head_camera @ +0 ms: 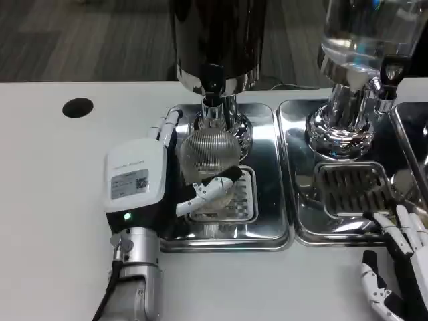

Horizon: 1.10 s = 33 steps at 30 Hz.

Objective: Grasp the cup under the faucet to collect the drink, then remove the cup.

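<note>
Cup [208,155] first: I see a clear ribbed one standing on the grated drip tray [227,227] directly below the black faucet [212,80] of the dark dispenser [217,40]. My left hand [144,177] is open around it from the left side. One of its fingers [215,188] curls across the front of the cup low down, touching the glass, and others reach behind it near the top, but I read that hand as opening, not grasping the cup. The cup looks upright; I cannot tell whether any drink is in it.

My right hand [398,267] sits at the lower right corner, resting on the white surface [53,200] just at the front edge of the second steel tray [304,231]. Its fingers are spread apart and hold nothing. Above that tray stands a clear dispenser [368,33] on a chrome base. A dark round hole [77,108] marks the surface at far left.
</note>
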Available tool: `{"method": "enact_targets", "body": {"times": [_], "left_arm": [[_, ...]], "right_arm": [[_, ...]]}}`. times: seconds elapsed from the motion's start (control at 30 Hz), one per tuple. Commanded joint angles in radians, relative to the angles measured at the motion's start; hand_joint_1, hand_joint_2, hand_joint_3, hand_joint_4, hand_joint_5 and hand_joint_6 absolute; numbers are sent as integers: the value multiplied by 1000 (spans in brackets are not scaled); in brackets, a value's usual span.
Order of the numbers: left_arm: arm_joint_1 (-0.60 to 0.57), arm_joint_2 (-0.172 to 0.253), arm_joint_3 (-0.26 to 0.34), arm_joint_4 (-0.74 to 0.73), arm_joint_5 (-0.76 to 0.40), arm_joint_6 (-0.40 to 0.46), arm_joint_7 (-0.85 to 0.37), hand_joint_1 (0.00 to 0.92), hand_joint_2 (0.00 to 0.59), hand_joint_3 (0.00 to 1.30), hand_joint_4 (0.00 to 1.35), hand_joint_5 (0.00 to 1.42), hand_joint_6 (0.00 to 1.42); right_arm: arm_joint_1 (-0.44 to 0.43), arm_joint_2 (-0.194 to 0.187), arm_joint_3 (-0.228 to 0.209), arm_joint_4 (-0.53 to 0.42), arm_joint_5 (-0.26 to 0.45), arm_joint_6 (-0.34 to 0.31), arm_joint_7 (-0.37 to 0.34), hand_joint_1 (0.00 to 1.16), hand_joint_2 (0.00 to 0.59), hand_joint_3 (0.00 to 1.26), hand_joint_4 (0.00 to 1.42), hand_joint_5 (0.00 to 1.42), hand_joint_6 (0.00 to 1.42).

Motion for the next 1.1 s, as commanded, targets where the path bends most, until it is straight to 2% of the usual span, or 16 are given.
{"method": "enact_targets", "body": {"times": [0.03,0.3,0.4,0.5,0.67,0.83,1.1], "left_arm": [[22,9,7,-30,-6,-8,-10,0,13,110,0,487,620],[115,39,36,-212,1,-11,-23,0,10,118,51,439,555],[142,48,52,-259,-5,-20,-36,0,9,118,52,350,439],[177,58,66,-330,-7,-40,-42,0,10,118,42,314,387],[207,76,95,-480,1,-75,-82,0,22,206,83,252,268],[180,87,104,-577,23,-83,-166,0,23,207,86,231,245],[103,62,92,-582,77,-67,-271,0,30,225,104,242,260]], "right_arm": [[5,-3,5,15,8,-5,12,201,523,187,19,48,163],[1,-4,15,1,-9,4,12,209,520,187,12,48,165],[-2,-5,16,-7,-10,5,15,207,517,187,11,48,165],[-1,-4,18,-14,-12,7,16,204,517,187,11,48,165],[8,-8,20,-39,-25,17,16,203,513,187,11,48,165],[20,-11,15,-64,-25,20,22,207,514,187,11,48,165],[38,-11,8,-91,-22,25,23,213,518,187,11,48,165]]}}
